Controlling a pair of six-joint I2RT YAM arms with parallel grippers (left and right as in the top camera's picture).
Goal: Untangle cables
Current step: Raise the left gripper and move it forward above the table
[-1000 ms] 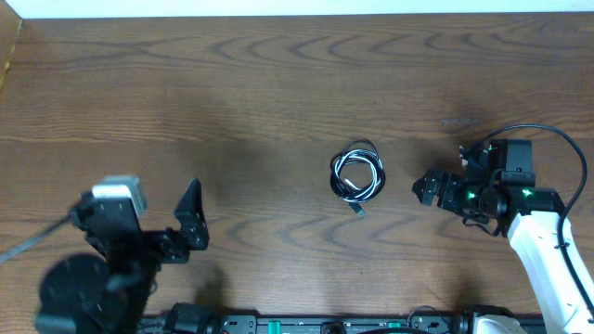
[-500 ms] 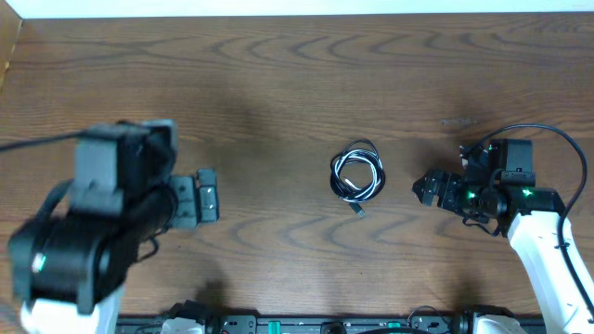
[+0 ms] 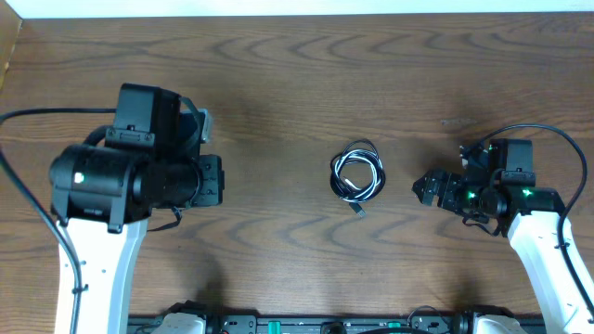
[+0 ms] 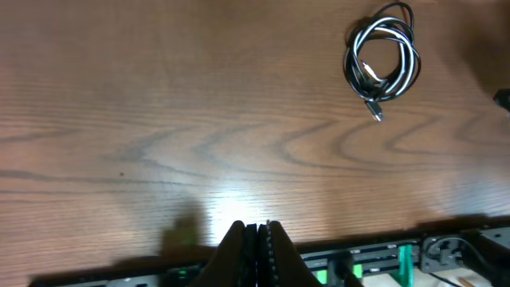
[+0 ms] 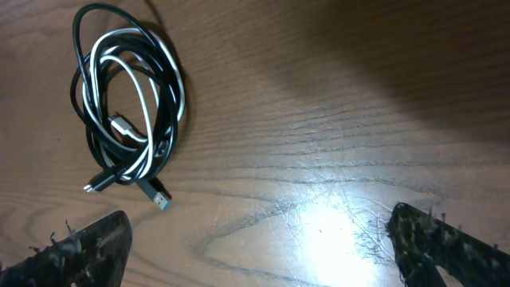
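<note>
The cables [image 3: 357, 176] lie in one small tangled coil, black and white strands wound together, on the wooden table slightly right of centre. In the left wrist view the coil [image 4: 382, 60] is far off at the upper right, with a plug end poking out below it. My left gripper [image 3: 212, 180] is well to the left of it, jaws pressed together on nothing [image 4: 256, 239]. My right gripper [image 3: 429, 188] sits just right of the coil, wide open. In the right wrist view the cables [image 5: 127, 127] lie ahead and to the left of the open gripper [image 5: 263, 255].
A dark rail with green parts [image 4: 398, 259] runs along the table's near edge. A thick black wire [image 3: 557, 139] loops from the right arm. The table's far edge [image 3: 297, 13] meets a white strip at the back.
My left arm has come down a little and shifted slightly right, still over the left part of the table, and its jaws have closed. The right arm and the coil have not moved.
</note>
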